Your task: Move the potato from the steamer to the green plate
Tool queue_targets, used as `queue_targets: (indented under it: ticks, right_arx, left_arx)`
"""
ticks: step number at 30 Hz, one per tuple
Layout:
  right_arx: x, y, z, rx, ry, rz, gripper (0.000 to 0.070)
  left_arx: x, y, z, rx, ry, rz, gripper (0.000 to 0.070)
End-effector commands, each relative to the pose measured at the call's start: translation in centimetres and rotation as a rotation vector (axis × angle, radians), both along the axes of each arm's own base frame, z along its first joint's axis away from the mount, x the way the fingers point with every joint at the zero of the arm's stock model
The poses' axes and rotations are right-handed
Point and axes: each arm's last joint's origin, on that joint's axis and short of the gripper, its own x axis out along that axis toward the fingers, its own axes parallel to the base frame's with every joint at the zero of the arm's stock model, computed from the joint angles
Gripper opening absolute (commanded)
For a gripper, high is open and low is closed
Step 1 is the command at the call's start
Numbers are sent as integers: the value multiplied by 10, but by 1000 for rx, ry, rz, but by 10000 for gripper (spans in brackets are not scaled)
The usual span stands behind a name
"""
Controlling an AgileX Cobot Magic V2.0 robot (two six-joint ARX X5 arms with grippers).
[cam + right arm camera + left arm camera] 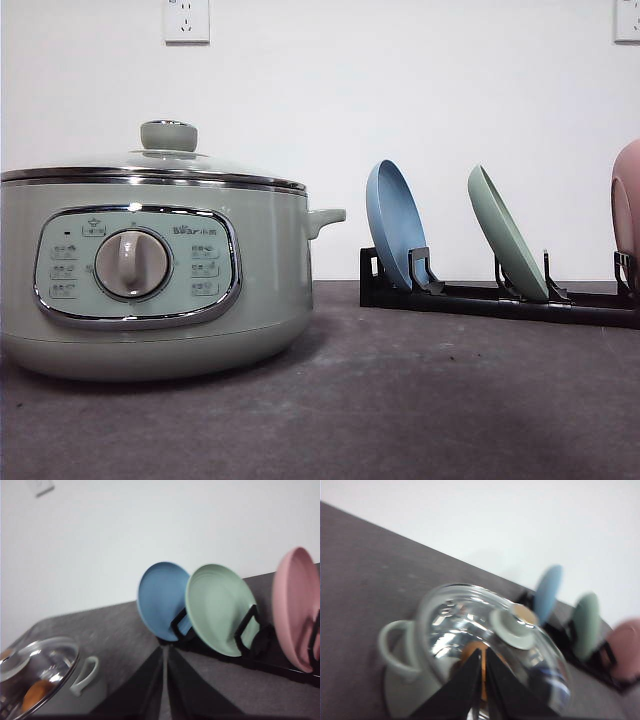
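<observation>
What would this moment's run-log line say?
lid: on steamer | potato: inside | green plate: racked | left gripper: shut | right gripper: shut

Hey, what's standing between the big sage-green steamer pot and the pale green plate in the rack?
In the front view, a round blue plate leans in the black rack between steamer and green plate.

Sage-green steamer (pixel 150 290), orange-brown potato (pixel 36 694), plain blue plate (pixel 395 225), mint green plate (pixel 507 232), pink plate (pixel 296 607), black rack (pixel 500 298).
</observation>
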Motion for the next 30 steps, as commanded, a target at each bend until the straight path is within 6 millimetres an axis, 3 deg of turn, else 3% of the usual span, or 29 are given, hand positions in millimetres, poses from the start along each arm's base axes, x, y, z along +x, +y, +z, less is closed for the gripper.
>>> queue_targets:
  ticks: [1,6,14,23,25,27,28,30]
  right_arx:
    - [2,1,13,-58,-5,31,1]
    - [11,2,40,-134,59,120,1]
    - [27,5,66,-227,163,220,1]
    - [33,15,77,-272,259,328,1]
    - [33,16,77,-274,257,338,2]
    - [33,16,77,-265,264,336,21]
    - [33,16,77,-263,267,335,75]
    - [33,16,77,-258,272,334,277]
  left_arx:
    - [3,-1,15,89,-23,-63,3]
    - [14,-3,44,176,25,-181,2]
    - [24,-13,79,288,56,-342,2]
    - [26,-24,92,306,81,-454,4]
    - [26,-25,91,306,89,-460,61]
    - [26,-25,91,305,91,-461,208]
    - [26,-25,91,305,91,-461,300]
    - [26,-25,91,305,91,-461,486]
